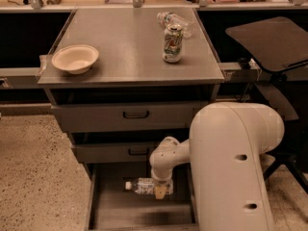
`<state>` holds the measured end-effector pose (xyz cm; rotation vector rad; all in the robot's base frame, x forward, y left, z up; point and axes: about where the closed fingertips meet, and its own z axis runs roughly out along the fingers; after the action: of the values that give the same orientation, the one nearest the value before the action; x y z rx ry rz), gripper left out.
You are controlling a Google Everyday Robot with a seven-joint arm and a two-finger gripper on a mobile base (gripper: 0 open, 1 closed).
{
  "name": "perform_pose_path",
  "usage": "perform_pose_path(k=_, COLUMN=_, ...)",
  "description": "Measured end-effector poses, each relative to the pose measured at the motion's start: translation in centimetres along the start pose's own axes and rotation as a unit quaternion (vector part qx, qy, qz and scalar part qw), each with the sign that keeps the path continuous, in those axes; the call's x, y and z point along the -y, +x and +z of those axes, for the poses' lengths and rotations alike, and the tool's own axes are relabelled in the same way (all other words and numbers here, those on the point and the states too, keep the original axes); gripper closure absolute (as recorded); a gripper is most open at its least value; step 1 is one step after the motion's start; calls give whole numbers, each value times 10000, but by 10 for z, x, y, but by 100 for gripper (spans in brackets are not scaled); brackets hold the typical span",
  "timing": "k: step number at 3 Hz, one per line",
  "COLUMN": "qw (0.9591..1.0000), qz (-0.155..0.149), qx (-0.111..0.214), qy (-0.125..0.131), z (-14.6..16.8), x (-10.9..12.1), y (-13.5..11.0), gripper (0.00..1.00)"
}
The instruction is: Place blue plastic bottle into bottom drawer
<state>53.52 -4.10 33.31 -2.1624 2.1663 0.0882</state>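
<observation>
The blue plastic bottle (142, 186), clear with a white cap pointing left and a white label, lies on its side over the tray of the open bottom drawer (120, 211). My gripper (161, 190) reaches down from the white arm into the drawer and is shut on the right end of the bottle. I cannot tell whether the bottle rests on the drawer floor or hangs just above it.
On the cabinet top stand a cream bowl (74, 58), a green-and-white soda can (172, 43) and a small clear bottle (174, 20) behind it. The two upper drawers with black handles (135, 114) are shut. My white arm body fills the lower right.
</observation>
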Motion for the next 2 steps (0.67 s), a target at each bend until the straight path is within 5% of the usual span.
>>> perform_pose_path(k=1, qw=9991, qz=373, qx=127, qy=-172, z=57, x=-2, y=18, gripper=100)
perform_pose_path(k=2, qw=9990, qz=237, qx=164, qy=-355, z=119, x=1, y=20, gripper=100)
